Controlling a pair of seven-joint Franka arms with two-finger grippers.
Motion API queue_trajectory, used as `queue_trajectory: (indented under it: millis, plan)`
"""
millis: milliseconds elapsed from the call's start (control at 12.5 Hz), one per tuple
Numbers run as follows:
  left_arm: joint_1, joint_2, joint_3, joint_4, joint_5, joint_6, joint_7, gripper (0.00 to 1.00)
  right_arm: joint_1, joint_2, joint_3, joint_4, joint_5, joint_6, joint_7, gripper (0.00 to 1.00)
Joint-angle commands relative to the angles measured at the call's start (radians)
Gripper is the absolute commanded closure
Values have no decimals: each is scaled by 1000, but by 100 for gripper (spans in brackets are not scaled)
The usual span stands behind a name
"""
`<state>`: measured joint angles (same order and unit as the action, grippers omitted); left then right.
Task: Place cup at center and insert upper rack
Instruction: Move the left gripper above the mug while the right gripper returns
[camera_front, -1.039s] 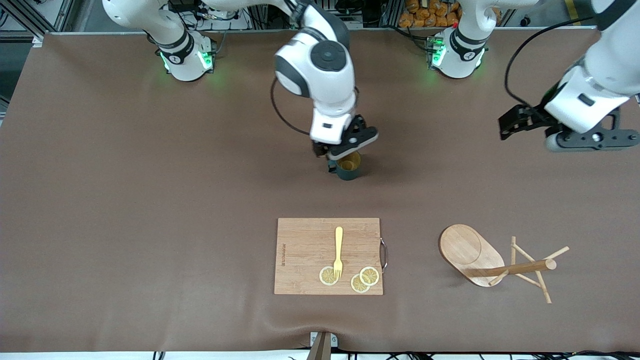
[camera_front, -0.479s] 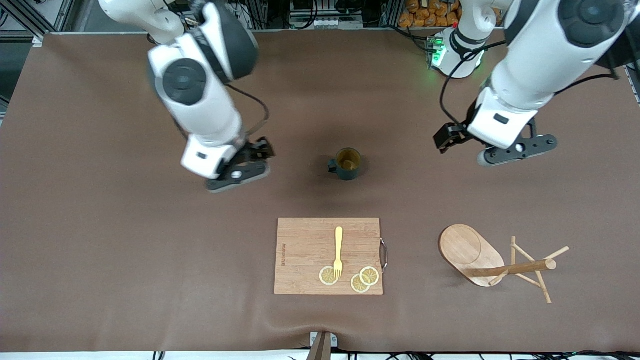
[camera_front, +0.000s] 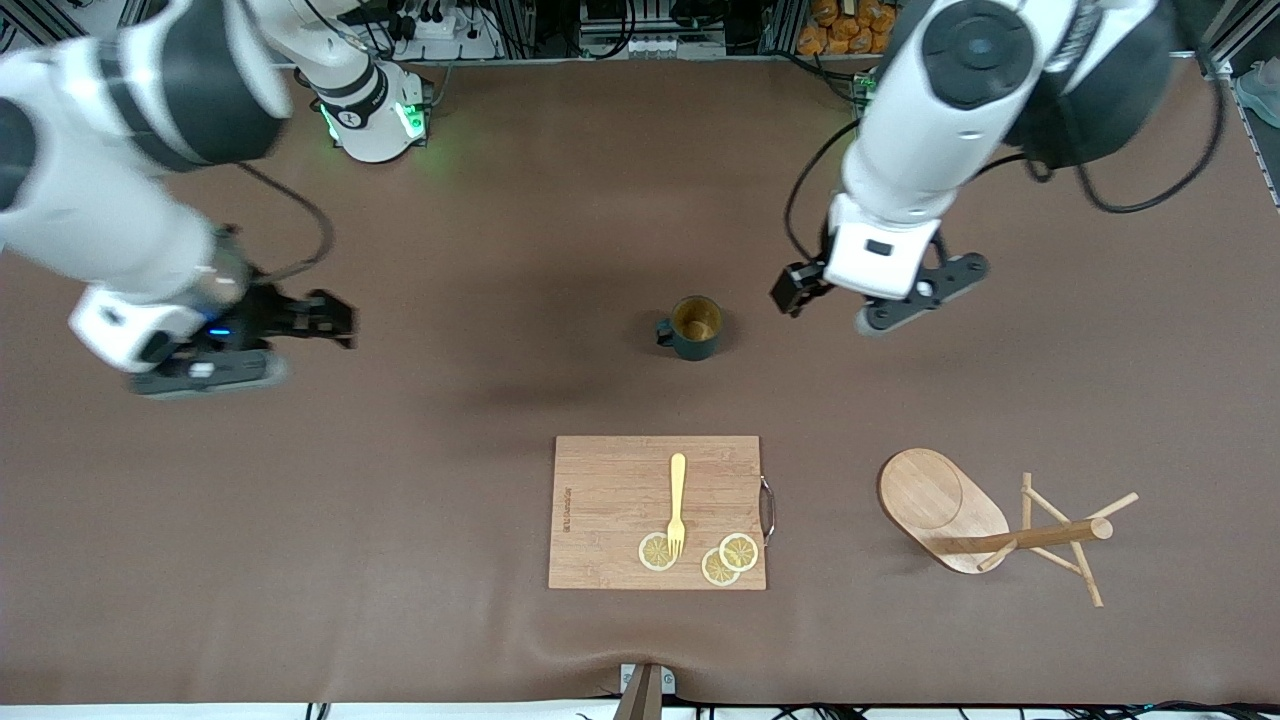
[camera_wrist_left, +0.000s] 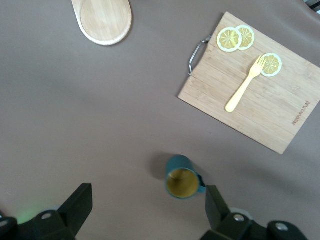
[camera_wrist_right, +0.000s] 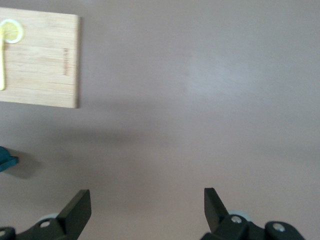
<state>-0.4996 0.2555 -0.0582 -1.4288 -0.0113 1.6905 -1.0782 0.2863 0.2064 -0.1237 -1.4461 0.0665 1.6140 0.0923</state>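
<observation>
Cup (camera_front: 696, 327), dark teal with a ribbed wall, a loop handle and a yellowish-tan inside, stands upright and alone near the middle of the brown table (camera_front: 450, 500), its handle turned toward the right arm's end. Nearer the front camera lies a wooden cutting board (camera_front: 620, 500) with a metal handle, carrying a yellow fork (camera_front: 677, 502) and three lemon slices (camera_front: 739, 551); the fork's tines rest on one slice. Toward the left arm's end of the table, the rack (camera_front: 990, 525), a pale wooden mug tree, lies tipped on its side, its oval base tilted up, its post and thin pegs pointing toward that end. The left gripper (camera_wrist_left: 150, 212) hangs above the table just beside the cup, jaws spread wide and holding nothing; its wrist view looks down on the cup between the fingers (camera_wrist_left: 75, 207). The right gripper (camera_wrist_right: 147, 207) hangs over bare table well away toward the right arm's end, jaws likewise spread and empty.
</observation>
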Motion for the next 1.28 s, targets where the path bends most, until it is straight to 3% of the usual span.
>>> queue_trajectory:
  millis: [0,320,719,959,1198]
  plan:
    - [-46,45,8,31,-10,49,-156,0,-135,-122,22,-42,-5,-77,-5,0]
    - [-95,94,8,33,-7,124,-363,0,-297,-173,24,-37,-10,-213,-164,0]
    - [-135,129,9,36,-4,143,-505,0,-283,-173,36,-20,-158,-307,-46,0]
    - [-142,134,8,33,-2,153,-592,0,-288,-193,36,-5,-78,-299,-54,0]
    - [-163,117,8,34,-2,153,-669,0,-265,-202,59,-7,-86,-286,-54,0]
